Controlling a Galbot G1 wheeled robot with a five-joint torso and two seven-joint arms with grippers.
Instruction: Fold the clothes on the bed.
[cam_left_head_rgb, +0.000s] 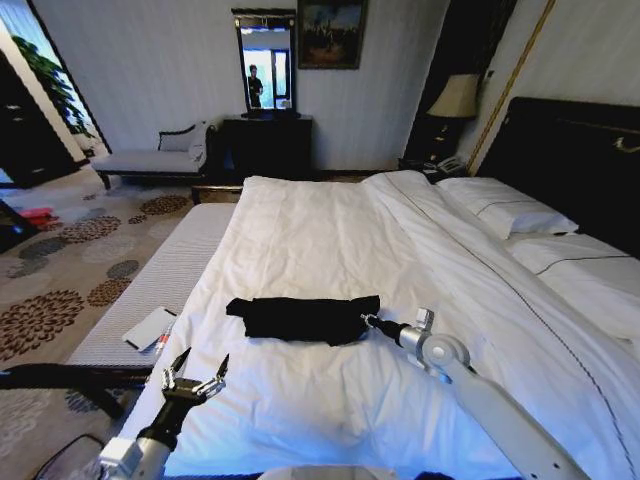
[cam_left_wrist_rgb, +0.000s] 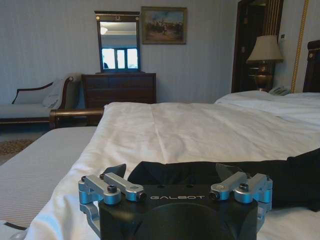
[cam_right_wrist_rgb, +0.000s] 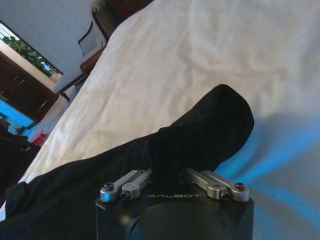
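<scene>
The clothes (cam_left_head_rgb: 300, 317) are a black shirt lying as a narrow folded strip across the white duvet of the bed (cam_left_head_rgb: 320, 230), near its foot. My right gripper (cam_left_head_rgb: 366, 321) is at the strip's right end, shut on the fabric. In the right wrist view the black cloth (cam_right_wrist_rgb: 200, 135) bunches up between that gripper's (cam_right_wrist_rgb: 167, 167) closed-in fingers. My left gripper (cam_left_head_rgb: 203, 358) hovers open just before the strip's left end, clear of it. In the left wrist view the shirt (cam_left_wrist_rgb: 200, 172) lies right beyond that gripper's (cam_left_wrist_rgb: 171, 170) spread fingers.
A grey padded strip (cam_left_head_rgb: 160, 275) runs along the bed's left side with a white flat object (cam_left_head_rgb: 150, 328) on it. Pillows (cam_left_head_rgb: 505, 215) and the dark headboard (cam_left_head_rgb: 570, 150) are on the right. A chaise (cam_left_head_rgb: 150, 160), a dresser (cam_left_head_rgb: 265, 145) and a lamp (cam_left_head_rgb: 455, 98) stand at the far wall.
</scene>
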